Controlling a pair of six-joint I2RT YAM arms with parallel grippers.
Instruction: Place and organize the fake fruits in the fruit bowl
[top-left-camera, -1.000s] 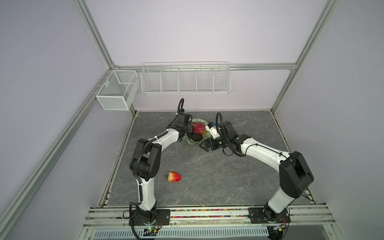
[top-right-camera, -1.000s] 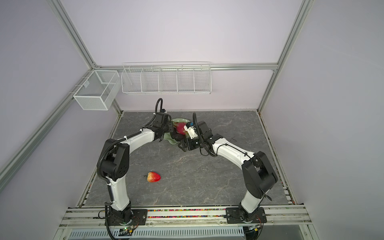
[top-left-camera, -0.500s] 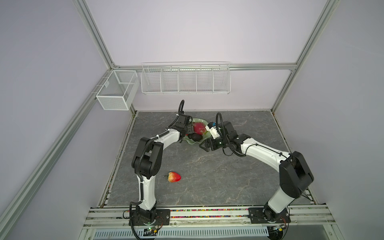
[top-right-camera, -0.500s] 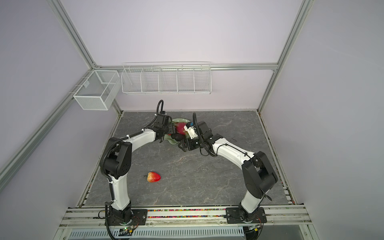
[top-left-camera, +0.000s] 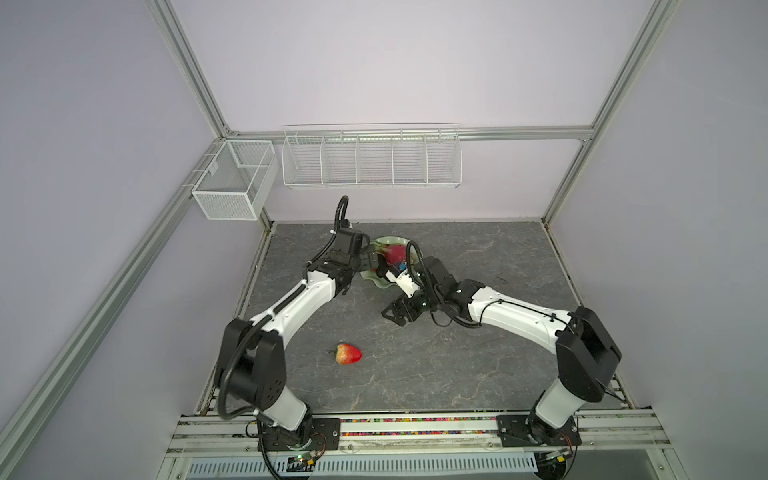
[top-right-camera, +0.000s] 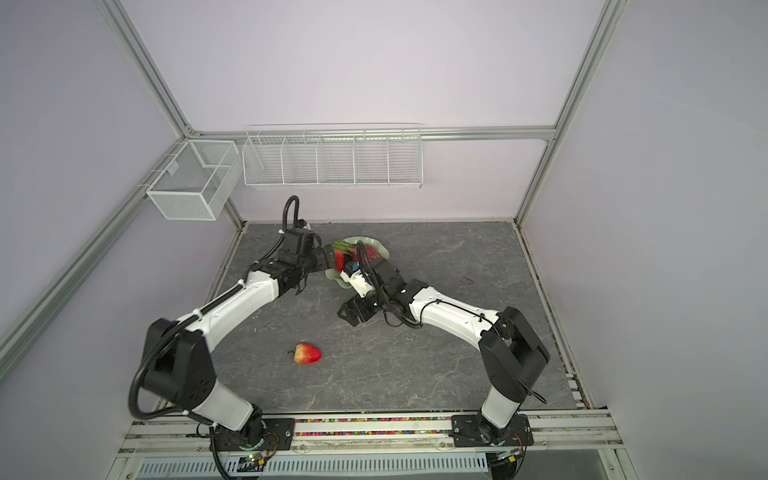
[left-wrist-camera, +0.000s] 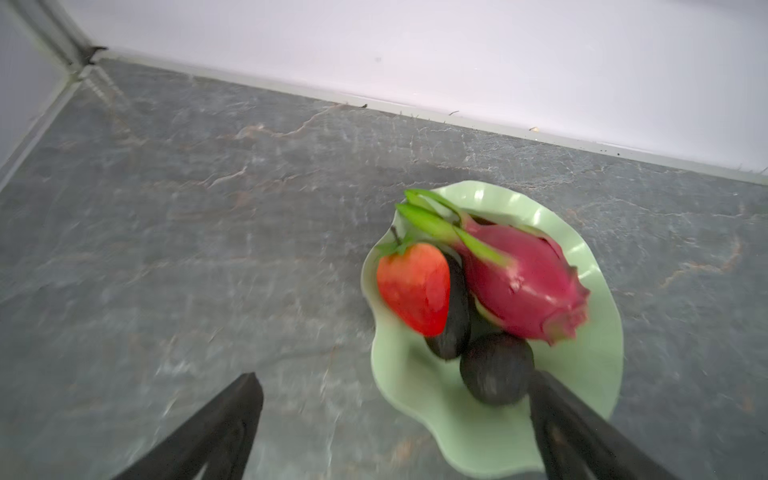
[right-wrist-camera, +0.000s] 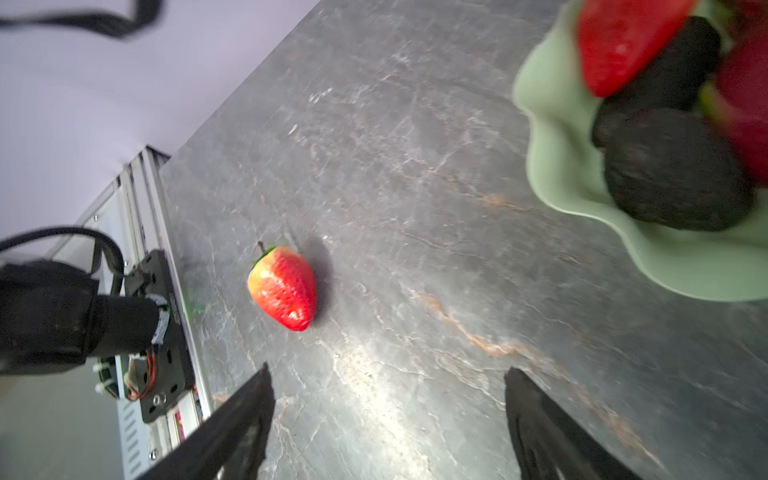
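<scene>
Pale green fruit bowl (left-wrist-camera: 419, 399) holds 4 of 5: dragon fruit (left-wrist-camera: 528, 282), 1 strawberry (left-wrist-camera: 415, 286), 2 avocados (left-wrist-camera: 496, 370). Last strawberry (top-left-camera: 348, 353) lies on table (top-left-camera: 457, 374), well apart at bowl's 7 o'clock in both top views. Long axis 9–3, tip twd 3. L gripper (left-wrist-camera: 392, 376) wide open, empty; R gripper (right-wrist-camera: 388, 368) open, empty.

Fruit bowl (top-left-camera: 384, 240) (top-right-camera: 366, 240) partly hidden in both top views, dragon fruit (right-wrist-camera: 748, 116) cropped at edge, blurred

Pale grn bowl (left-wrist-camera: 465, 432), magenta dragon fruit (left-wrist-camera: 528, 282), red strawberry (left-wrist-camera: 413, 286)
</scene>
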